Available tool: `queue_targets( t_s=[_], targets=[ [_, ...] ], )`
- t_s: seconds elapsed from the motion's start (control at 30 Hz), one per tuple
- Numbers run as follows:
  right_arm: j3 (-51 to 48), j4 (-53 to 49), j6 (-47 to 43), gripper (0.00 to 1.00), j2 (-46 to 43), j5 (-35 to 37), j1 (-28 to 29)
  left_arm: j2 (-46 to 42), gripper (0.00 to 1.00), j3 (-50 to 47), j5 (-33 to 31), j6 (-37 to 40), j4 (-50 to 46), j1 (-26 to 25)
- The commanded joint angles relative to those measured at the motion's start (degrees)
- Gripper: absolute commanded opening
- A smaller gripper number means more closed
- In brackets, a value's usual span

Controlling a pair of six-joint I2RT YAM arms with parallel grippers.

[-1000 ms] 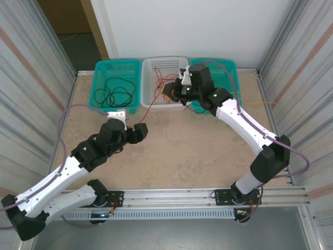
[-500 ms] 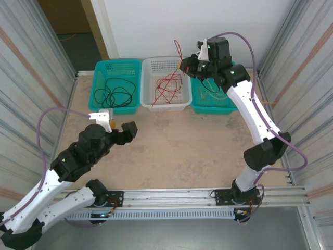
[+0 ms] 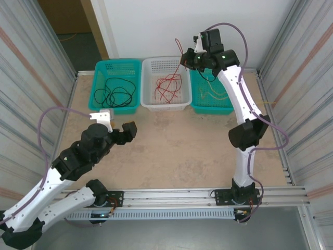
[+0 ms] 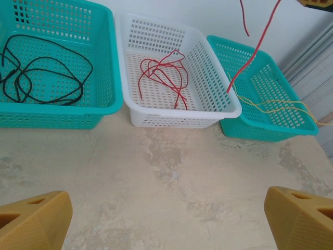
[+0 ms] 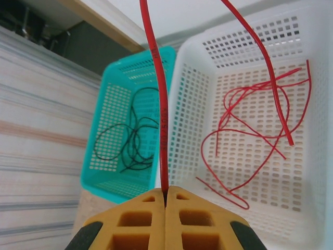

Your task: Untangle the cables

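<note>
Our right claw (image 5: 165,194) pinches a red cable (image 5: 163,114) above the white basket (image 4: 171,121). Our left claw (image 3: 115,124) gapes wide.

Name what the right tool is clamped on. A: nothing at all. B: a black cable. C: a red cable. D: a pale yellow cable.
C: the right tool is shut on a red cable, which runs up from between its closed yellow pads in the right wrist view.
</note>
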Motion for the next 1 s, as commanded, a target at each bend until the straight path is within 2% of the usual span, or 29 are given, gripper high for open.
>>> queue_targets(
  t_s=[0.0, 0.53, 0.67, 0.8, 0.9, 0.97],
  targets=[
    [2.81, -3.47, -3.1, 0.0, 2.08, 0.55, 0.07, 0.89, 0.95, 1.18, -1.29, 0.02, -0.99, -0.34],
    [3.22, -5.61, -6.26, 0.02, 5.43, 2.51, 1.4, 3.31, 0.95, 1.73, -0.44, -0.03, -0.34, -0.32],
    [5.02, -6.28, -6.45, 0.15, 6.42, 2.91, 1.36, 3.35, 0.95, 1.73, -0.56, 0.01, -0.59, -0.23],
    [6.29, -6.63, -6.8, 0.2, 6.37, 3.54, 1.36, 3.28, 0.95, 1.91, -0.92, 0.24, -0.84, -0.23],
    [6.67, -6.96, -7.12, 0.36, 5.44, 4.38, 1.35, 3.35, 0.95, 2.0, -1.26, 0.21, -0.95, -0.23],
    [6.67, -7.13, -7.4, 0.39, 4.1, 4.83, 1.35, 3.28, 0.95, 2.13, -1.35, 0.21, -0.95, -0.23]
  ],
)
